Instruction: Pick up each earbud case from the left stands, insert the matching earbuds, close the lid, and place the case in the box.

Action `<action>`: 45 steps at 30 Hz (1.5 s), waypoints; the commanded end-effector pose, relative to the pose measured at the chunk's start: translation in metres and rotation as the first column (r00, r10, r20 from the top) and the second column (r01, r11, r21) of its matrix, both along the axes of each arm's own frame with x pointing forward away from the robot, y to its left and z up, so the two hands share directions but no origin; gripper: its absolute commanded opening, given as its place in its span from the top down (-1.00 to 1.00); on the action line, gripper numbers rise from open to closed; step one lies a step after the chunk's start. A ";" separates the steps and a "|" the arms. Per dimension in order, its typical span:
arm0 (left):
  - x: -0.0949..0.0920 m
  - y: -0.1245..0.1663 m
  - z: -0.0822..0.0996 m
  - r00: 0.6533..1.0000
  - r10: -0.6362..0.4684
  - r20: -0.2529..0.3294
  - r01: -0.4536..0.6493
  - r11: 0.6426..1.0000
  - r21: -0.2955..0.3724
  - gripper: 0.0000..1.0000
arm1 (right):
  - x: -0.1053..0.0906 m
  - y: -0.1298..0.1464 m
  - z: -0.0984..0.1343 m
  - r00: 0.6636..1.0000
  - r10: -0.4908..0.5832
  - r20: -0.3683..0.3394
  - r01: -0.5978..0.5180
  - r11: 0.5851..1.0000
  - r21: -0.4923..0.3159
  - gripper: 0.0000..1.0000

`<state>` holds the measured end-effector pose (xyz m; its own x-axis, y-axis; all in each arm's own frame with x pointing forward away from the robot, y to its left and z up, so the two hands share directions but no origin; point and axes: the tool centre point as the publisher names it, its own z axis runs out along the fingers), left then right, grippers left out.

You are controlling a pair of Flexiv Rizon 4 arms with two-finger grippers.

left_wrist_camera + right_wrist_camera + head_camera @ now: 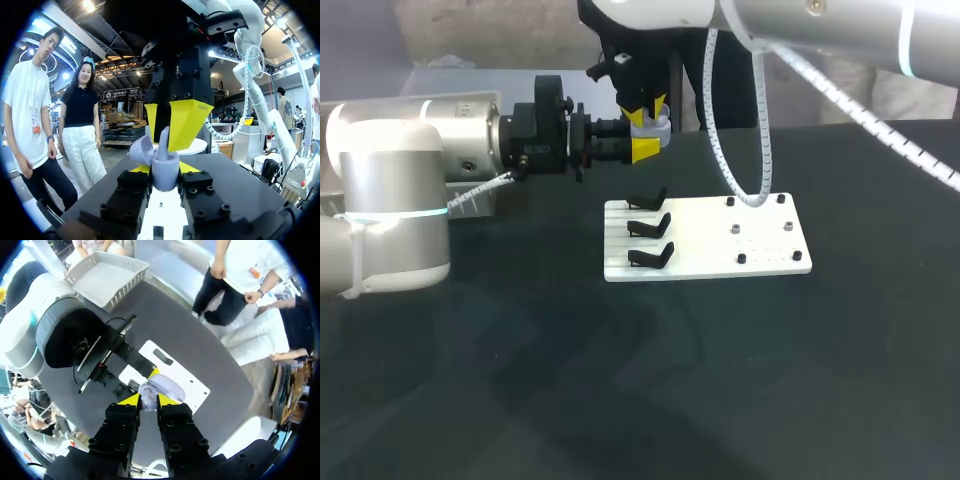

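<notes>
While level, left gripper [165,170] clamped on open earbud case [165,181]; right gripper [148,401] downward above, pinching earbud [164,143].

no legible text, labels or numbers on anything here

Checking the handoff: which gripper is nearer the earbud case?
Left. The left gripper is shut on the case from both sides. The right gripper is directly above it, holding an earbud.
</notes>
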<state>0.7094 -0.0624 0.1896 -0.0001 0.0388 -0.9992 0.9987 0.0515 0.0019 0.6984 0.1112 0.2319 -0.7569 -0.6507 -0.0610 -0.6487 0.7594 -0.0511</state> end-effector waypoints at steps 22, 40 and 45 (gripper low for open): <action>0.001 0.000 0.000 1.000 0.000 0.000 0.000 1.000 0.000 1.00 | 0.002 0.004 -0.004 0.999 -0.005 -0.040 0.002 0.998 -0.069 1.00; 0.001 0.000 0.000 1.000 0.000 0.000 0.000 1.000 0.000 1.00 | -0.004 0.004 -0.005 0.998 -0.040 -0.042 0.038 0.998 -0.053 0.59; 0.001 0.000 0.000 1.000 0.000 0.000 0.000 1.000 0.000 1.00 | -0.005 0.005 -0.004 0.998 -0.052 -0.042 0.050 0.997 -0.052 0.54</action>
